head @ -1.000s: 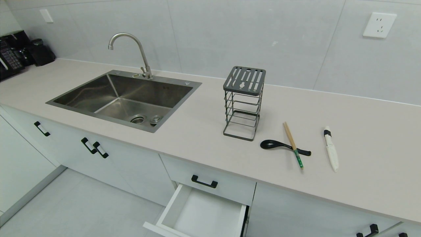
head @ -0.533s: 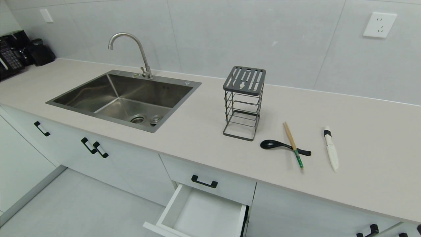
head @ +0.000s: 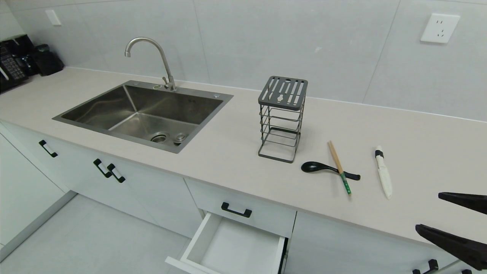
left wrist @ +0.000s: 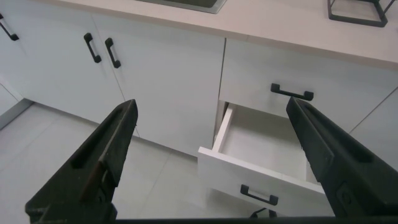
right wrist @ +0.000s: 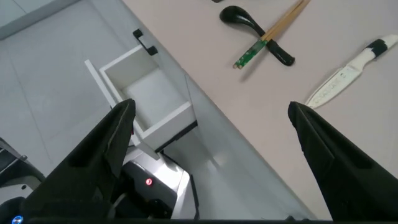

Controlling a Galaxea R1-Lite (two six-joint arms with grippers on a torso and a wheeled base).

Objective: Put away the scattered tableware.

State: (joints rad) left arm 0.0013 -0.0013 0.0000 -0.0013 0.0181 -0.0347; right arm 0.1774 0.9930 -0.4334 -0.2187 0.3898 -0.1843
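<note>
On the pale countertop (head: 228,160) lie a black spoon (head: 329,169), a pair of wooden chopsticks (head: 338,166) crossing its handle, and a white knife (head: 383,176). Left of them stands a dark wire rack (head: 282,118) with a slotted top. My right gripper (head: 428,212) hangs open at the counter's front edge, right of the knife, holding nothing. From its wrist I see the spoon (right wrist: 252,23), chopsticks (right wrist: 273,32) and knife (right wrist: 345,74) beyond my right gripper (right wrist: 211,107). My left gripper (left wrist: 210,104) is open and empty, low in front of the cabinets.
A steel sink (head: 171,104) with a curved faucet (head: 159,57) fills the counter's left part. Below the counter a white drawer (head: 232,247) stands pulled open, also seen as the drawer (left wrist: 261,155) from the left wrist. Dark appliances (head: 15,61) sit at the far left.
My right gripper has come into the head view at the lower right, with its fingers apart. The tableware and rack have not moved.
</note>
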